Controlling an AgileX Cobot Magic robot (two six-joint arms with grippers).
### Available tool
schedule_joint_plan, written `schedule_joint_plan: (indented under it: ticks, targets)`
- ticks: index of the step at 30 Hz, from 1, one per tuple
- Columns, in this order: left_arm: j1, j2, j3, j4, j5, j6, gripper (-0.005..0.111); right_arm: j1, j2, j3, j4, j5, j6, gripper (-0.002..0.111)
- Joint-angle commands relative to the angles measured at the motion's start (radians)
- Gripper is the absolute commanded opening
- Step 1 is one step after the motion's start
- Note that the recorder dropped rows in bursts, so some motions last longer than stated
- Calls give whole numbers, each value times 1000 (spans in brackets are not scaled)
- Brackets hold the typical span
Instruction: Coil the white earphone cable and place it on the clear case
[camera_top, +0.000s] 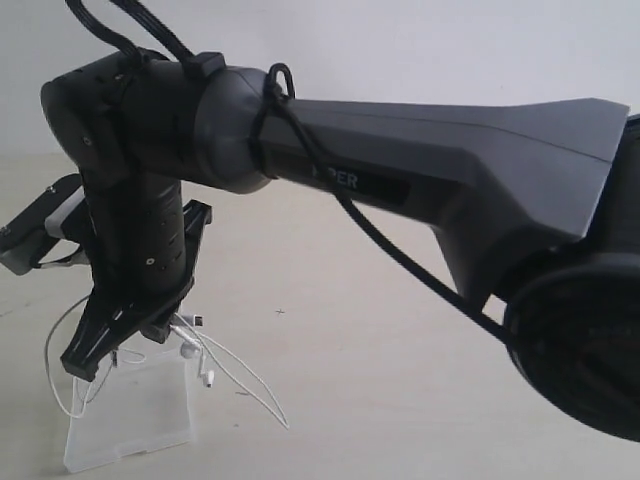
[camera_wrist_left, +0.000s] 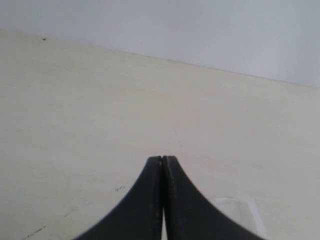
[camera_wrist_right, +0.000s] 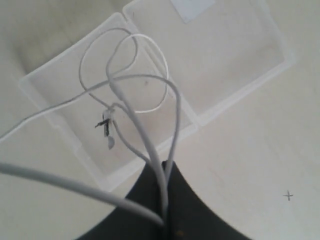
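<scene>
Loops of white earphone cable, clamped by right gripper, overhang clear case; left gripper closed.

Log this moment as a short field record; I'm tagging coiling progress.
right gripper: shut on white earphone cable, above clear case
left gripper: shut, holding nothing, over table
white earphone cable: loose loops over the case, strands trailing off it
clear case: opened flat on table, two panels
task state: not yet coiled

Pale tabletop, plain white wall
</scene>
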Motion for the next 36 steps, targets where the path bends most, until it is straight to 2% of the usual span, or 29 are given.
schedule_joint_plan:
  ticks: [1,13,24,36]
  targets:
    - [12,0,6,-1,-34,-13,0,5,48,-5,21,-4,0,0]
    - [12,3,8,-3,7,-13,0,41,115,-7,65,-4,0,0]
    - [12,3,56,-23,1,-13,0,44,113,-114,67,-4,28,0]
    - [12,3,56,-23,1,-13,0,44,69,-137,5,-4,28,0]
